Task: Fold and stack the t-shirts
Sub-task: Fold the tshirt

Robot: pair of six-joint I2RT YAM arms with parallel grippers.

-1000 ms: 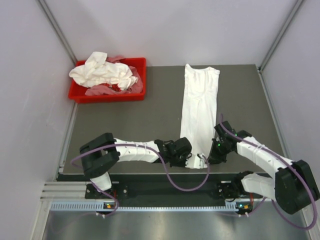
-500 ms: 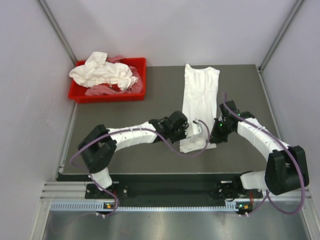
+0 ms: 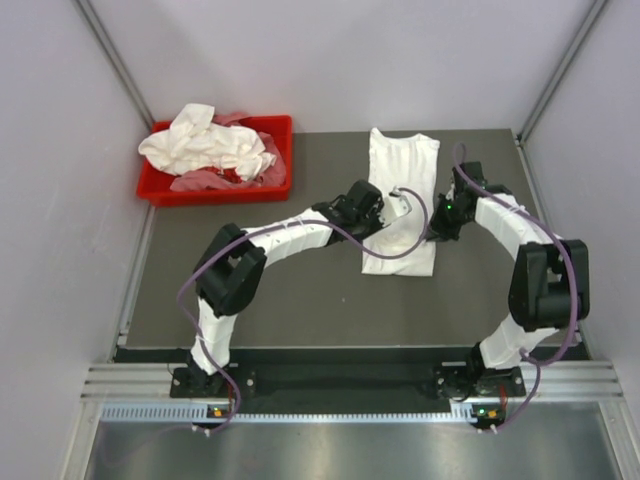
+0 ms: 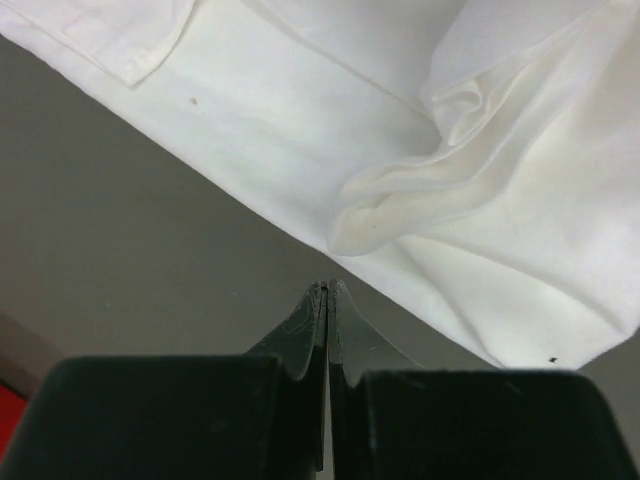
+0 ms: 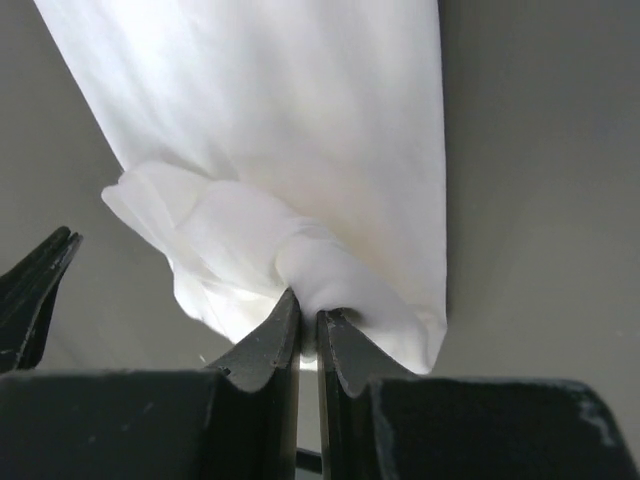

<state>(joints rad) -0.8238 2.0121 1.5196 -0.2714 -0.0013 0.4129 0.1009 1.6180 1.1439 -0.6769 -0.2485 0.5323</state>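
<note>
Right hand (image 5: 308, 318) carried t-shirt (image 3: 400, 172) farther; bin (image 3: 215, 196) holds shirts (image 3: 205, 148).

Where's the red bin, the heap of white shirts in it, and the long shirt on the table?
red bin (image 3: 220, 195): top view, on its front wall.
heap of white shirts (image 3: 205, 145): top view, middle of the crumpled pile.
t-shirt on the table (image 3: 400, 160): top view, the flat part near the neck.

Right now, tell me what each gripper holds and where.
Right gripper pinches the t-shirt by a bunched fold at its edge; left gripper is shut, empty.
</note>
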